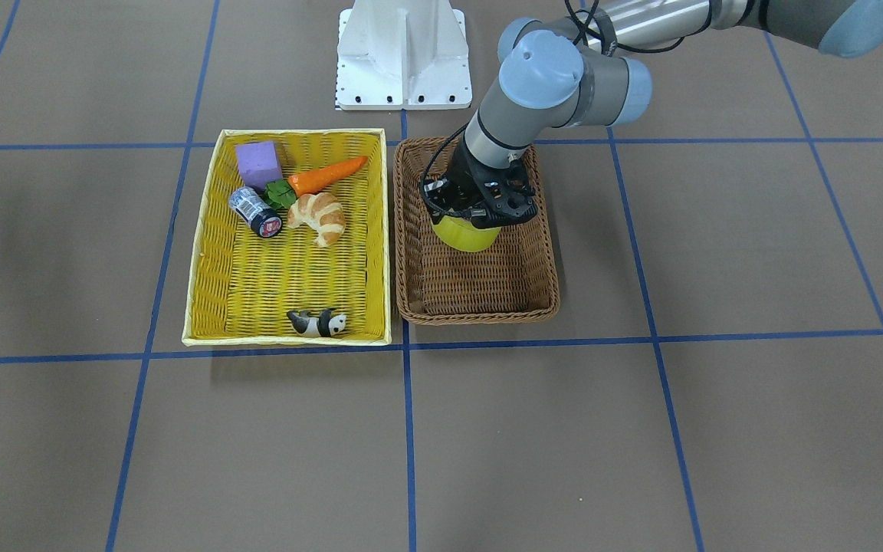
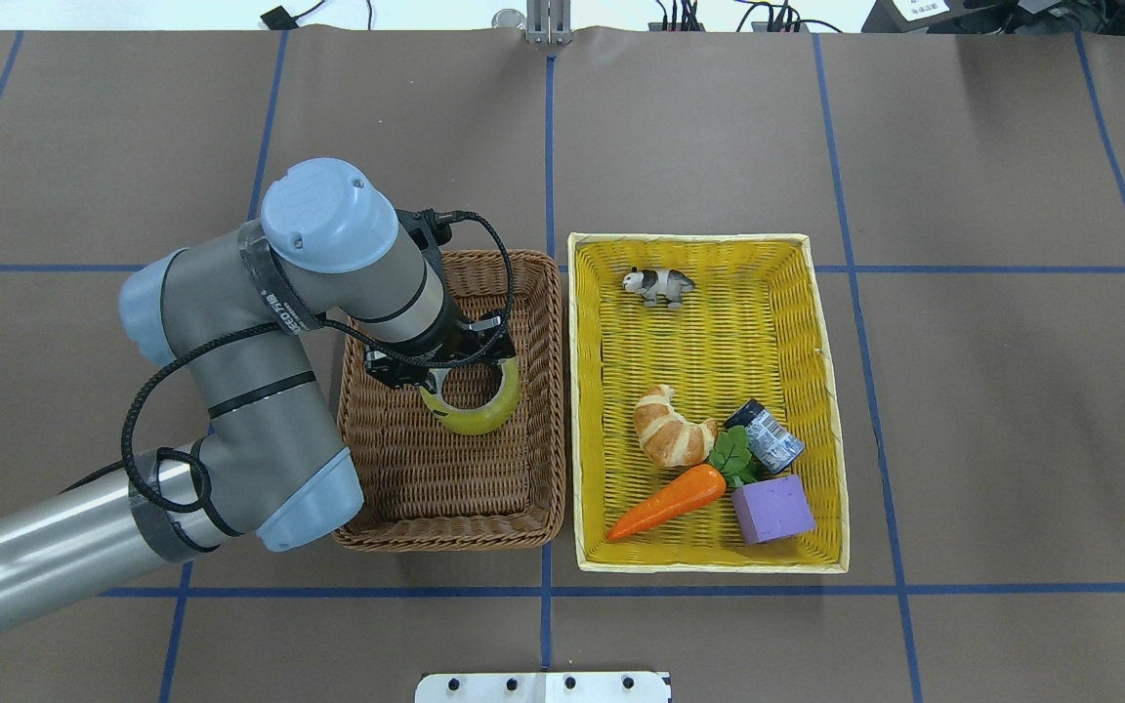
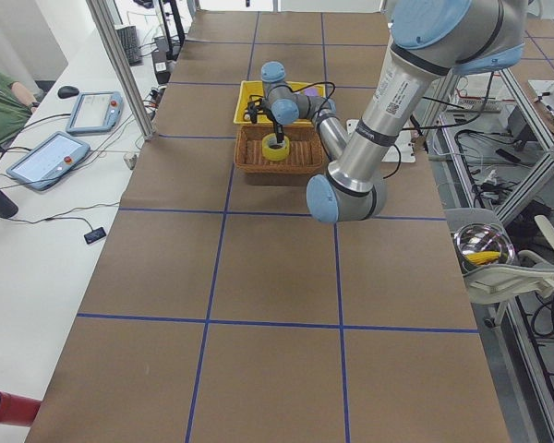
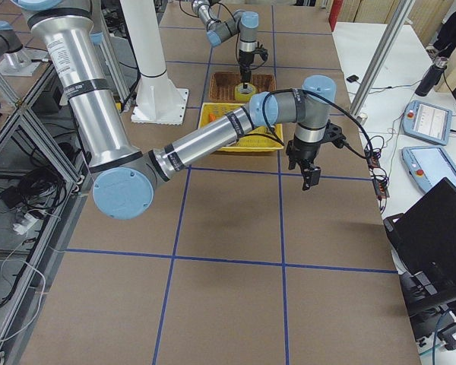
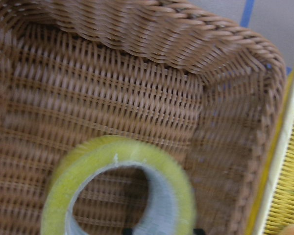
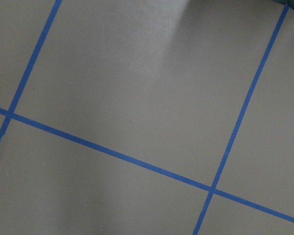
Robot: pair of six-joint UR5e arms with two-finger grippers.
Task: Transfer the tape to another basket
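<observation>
Holdings in front of me, other than the job's own pieces:

1. Table: brown top, marked into squares by blue lines.
2. Yellow basket: woven, pale rim, on my right half of the table. Contents:
   - panda figure, on its side, alone at the far end;
   - croissant, near the middle;
   - carrot, lying slantwise, its green leaves between the croissant and the can;
   - can, small and dark with a label, on its side, just beside the leaves;
   - purple block, in my near right corner, close to the can.
3. White base plate, at my edge.
4. Two tablets on a side bench.
</observation>
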